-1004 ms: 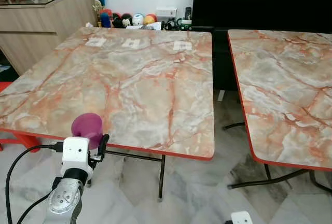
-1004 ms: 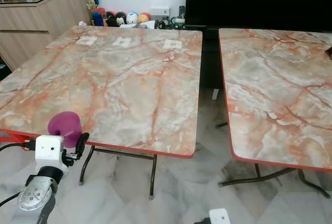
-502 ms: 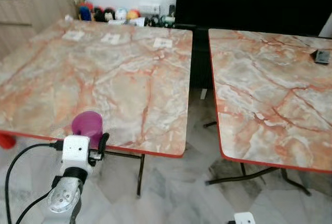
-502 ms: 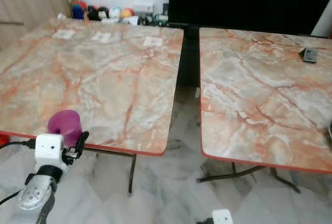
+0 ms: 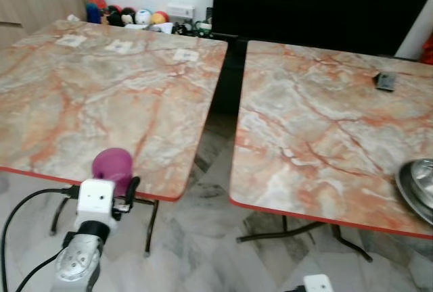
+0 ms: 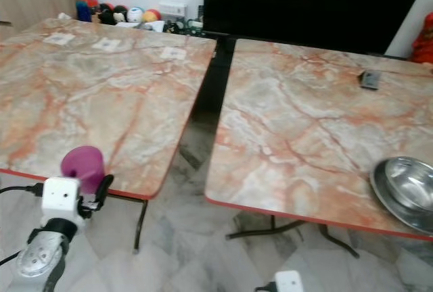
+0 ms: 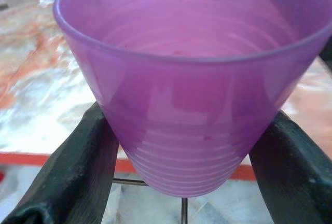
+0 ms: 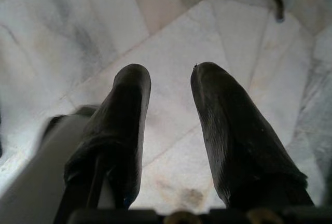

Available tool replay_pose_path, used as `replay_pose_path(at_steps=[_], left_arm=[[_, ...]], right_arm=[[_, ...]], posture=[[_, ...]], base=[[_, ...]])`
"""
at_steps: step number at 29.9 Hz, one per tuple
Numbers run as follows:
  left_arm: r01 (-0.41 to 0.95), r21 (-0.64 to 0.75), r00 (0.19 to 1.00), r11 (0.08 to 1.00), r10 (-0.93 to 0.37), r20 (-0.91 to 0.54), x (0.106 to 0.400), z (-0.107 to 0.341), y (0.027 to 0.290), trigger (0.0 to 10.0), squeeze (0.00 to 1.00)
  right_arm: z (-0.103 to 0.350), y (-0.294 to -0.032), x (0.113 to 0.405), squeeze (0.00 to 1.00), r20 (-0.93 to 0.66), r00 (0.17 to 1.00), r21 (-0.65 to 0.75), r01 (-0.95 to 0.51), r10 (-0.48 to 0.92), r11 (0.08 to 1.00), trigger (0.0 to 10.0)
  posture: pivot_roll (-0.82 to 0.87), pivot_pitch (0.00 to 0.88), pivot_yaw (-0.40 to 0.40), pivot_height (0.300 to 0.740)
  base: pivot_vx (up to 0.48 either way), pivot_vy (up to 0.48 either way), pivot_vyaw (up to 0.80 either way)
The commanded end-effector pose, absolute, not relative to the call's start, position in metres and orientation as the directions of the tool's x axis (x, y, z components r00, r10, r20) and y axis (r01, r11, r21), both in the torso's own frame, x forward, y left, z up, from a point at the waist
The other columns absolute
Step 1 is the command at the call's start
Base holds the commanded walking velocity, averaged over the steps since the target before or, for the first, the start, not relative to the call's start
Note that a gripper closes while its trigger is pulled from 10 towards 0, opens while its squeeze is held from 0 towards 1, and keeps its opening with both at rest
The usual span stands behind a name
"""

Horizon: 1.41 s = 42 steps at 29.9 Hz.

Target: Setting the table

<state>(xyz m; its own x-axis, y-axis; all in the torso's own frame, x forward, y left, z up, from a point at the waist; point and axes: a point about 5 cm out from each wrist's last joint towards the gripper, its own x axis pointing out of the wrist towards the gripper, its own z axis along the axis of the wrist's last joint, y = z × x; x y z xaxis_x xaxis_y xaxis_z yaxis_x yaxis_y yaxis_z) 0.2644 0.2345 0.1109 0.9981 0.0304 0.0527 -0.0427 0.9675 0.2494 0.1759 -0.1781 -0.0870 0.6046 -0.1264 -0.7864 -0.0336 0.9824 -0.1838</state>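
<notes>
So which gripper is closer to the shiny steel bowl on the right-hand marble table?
Right. The right gripper hangs low over the floor near that table; the left gripper holds the purple plastic cup, far from the steel bowl.

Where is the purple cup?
The purple cup sits between the fingers of the left gripper, low on the robot's left, in front of the near edge of the left table.

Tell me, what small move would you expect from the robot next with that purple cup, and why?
Probably a short carry forward and to its right, toward the right-hand table. The left gripper holds the purple cup between its fingers at the near edge of the left table, not set down. The metal bowl sits on the right-hand table, so the cup likely belongs near it.
</notes>
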Motion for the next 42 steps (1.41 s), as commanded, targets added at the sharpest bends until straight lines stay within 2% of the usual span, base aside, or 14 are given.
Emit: replay_pose_path(at_steps=[1,34,42], left_arm=[[-0.020,0.252,0.998,0.968,0.004,0.064,0.2653,0.1139,0.2302,10.0,0.00],[0.003,0.243,0.997,0.970,-0.022,0.075,0.2676,0.1151,0.2244,10.0,0.00],[0.035,0.214,0.996,0.976,-0.052,0.072,0.2679,0.1140,0.2204,10.0,0.00]], right_arm=[[-0.0878,-0.1899,0.1715,0.00,-0.793,0.589,-0.208,-0.019,-0.157,0.978,10.0],[-0.0883,-0.1906,0.1700,0.00,-0.794,0.587,-0.209,-0.016,-0.160,0.978,10.0],[-0.0887,-0.1903,0.1692,0.00,-0.795,0.585,-0.209,-0.017,-0.159,0.978,10.0]], posture=[[0.06,0.102,-0.025,0.740],[0.05,0.083,-0.023,0.740],[0.05,0.074,-0.019,0.740]], base=[[0.000,-0.431,0.00],[0.000,-0.429,0.00],[0.000,0.000,0.00]])
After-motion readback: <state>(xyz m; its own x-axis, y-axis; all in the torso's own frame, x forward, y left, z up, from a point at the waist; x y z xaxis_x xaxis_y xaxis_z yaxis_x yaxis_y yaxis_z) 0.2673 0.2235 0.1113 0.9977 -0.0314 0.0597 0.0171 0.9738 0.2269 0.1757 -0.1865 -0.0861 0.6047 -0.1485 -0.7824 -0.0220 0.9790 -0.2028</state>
